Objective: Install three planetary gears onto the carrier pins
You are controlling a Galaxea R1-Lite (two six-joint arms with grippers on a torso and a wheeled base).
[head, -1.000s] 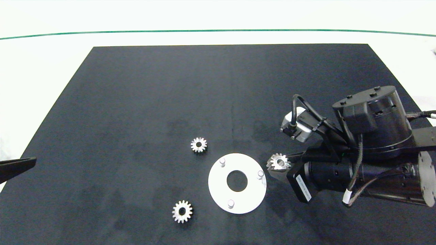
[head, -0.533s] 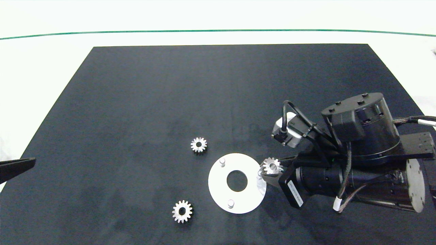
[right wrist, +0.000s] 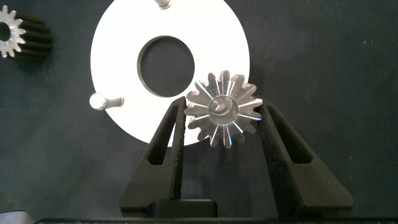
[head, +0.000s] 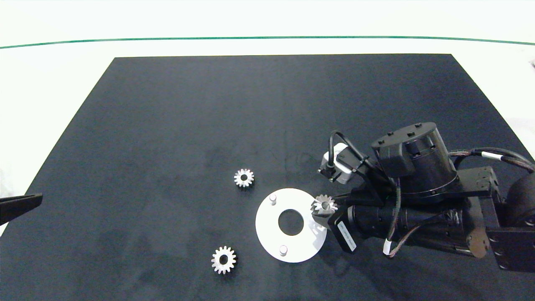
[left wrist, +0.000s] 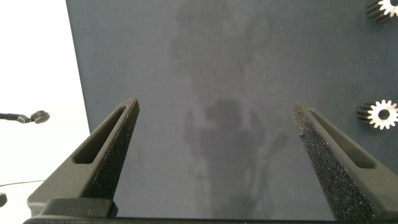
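Observation:
A white disc (head: 267, 228) lies on the black mat. Two carrier pins (head: 273, 198) (head: 283, 250) stand bare on it. The third is hidden under a silver planetary gear (head: 324, 204), which my right gripper (head: 322, 210) holds over the disc's right rim. In the right wrist view the gripper (right wrist: 222, 107) is shut on this gear (right wrist: 222, 118) above the disc (right wrist: 115, 59), with two pins (right wrist: 97, 101) (right wrist: 163, 3) free. Two more gears (head: 243, 177) (head: 223, 259) lie flat on the mat left of the disc. My left gripper (left wrist: 216, 107) stands open and holds nothing at the mat's left edge (head: 19, 204).
The black mat (head: 188, 117) covers most of the white table. A green line (head: 267, 37) runs along the far side. The left wrist view shows two loose gears (left wrist: 380, 114) (left wrist: 382, 7) well off to one side of the open fingers.
My right arm has moved left with the gear, from just outside the disc's right rim to over it, and the gear now covers the right pin. The left arm has not moved.

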